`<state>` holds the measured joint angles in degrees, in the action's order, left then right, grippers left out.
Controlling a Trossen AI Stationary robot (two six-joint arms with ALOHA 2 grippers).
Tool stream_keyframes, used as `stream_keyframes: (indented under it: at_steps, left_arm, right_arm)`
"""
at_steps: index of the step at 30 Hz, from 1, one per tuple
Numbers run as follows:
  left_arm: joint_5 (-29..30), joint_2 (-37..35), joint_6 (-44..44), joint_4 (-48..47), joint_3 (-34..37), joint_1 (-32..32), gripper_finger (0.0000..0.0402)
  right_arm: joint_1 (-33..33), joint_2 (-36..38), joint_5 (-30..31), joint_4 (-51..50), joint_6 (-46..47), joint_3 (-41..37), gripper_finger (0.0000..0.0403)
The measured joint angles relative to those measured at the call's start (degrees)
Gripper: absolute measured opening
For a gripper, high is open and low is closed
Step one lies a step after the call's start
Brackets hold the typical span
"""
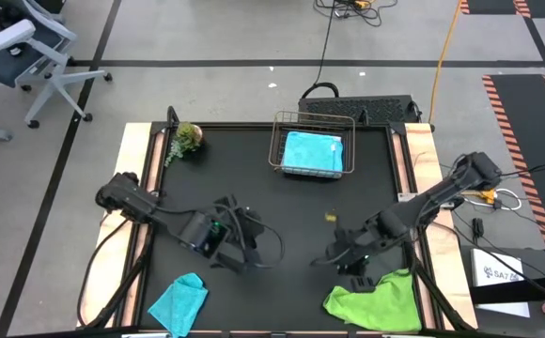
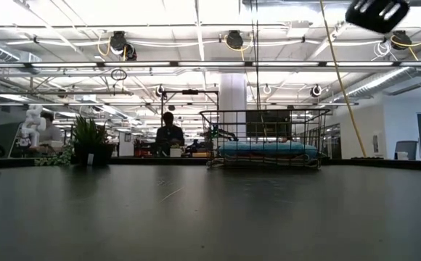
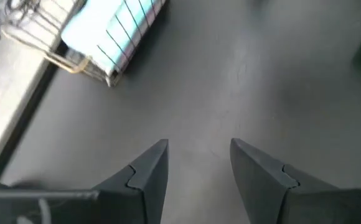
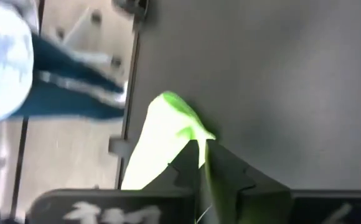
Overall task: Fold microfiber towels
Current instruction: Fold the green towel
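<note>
Nearest to us, along the front edge of the black table [image 1: 282,197], we see two loose towels. The teal towel [image 1: 179,300] lies crumpled at the front left corner, touched by nothing. The lime green towel [image 1: 378,299] lies bunched at the front right corner.

The right gripper [image 4: 200,163] sits low at that green towel; in its wrist view we see its two dark fingers closed together with a fold of the lime green cloth pinched between them. From above, the right arm reaches in from the table's right edge toward the front middle.

Just behind the teal towel, we see the left gripper [image 3: 198,163] held over bare black table, its fingers spread apart with nothing between them. The left arm comes in from the table's left edge.

Farther back, near the table's rear edge, we see a wire basket [image 1: 280,150] holding a folded sky blue towel [image 1: 312,152]. At the rear left corner stands a small green plant [image 1: 187,139]. Beyond the table, in the low view, a person [image 2: 170,135] sits far off in the room.
</note>
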<state>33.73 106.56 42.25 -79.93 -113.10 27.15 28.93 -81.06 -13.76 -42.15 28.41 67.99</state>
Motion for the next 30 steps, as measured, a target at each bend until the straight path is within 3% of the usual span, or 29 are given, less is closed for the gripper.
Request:
stream_keyframes:
  at_steps: [5, 12, 18, 26, 30]
  left_arm:
    - [-1.53, 0.09, 3.93, 3.35, 7.03, -0.24, 0.0175]
    - [-3.44, 0.09, 3.66, 7.99, 12.05, -0.61, 0.0175]
    - [-4.17, 0.09, 3.57, 8.14, 12.52, -0.61, 0.0175]
    - [-4.23, 0.09, 3.57, 8.29, 12.52, -0.76, 0.0175]
    - [-4.23, 0.09, 3.6, 8.58, 12.51, -0.81, 0.0175]
  right_arm:
    - [0.5, -6.18, -5.64, 2.2, -6.5, 0.0, 0.0074]
    - [1.22, -13.28, -6.11, 12.03, -16.49, 0.0, 0.0129]
    - [1.67, -16.93, -12.04, 14.54, -19.32, 0.0, 0.0135]
    - [3.95, -19.47, -11.51, 13.58, -25.25, -1.21, 0.0135]
    - [3.99, -19.57, -7.71, 13.28, -26.66, -1.77, 0.0133]
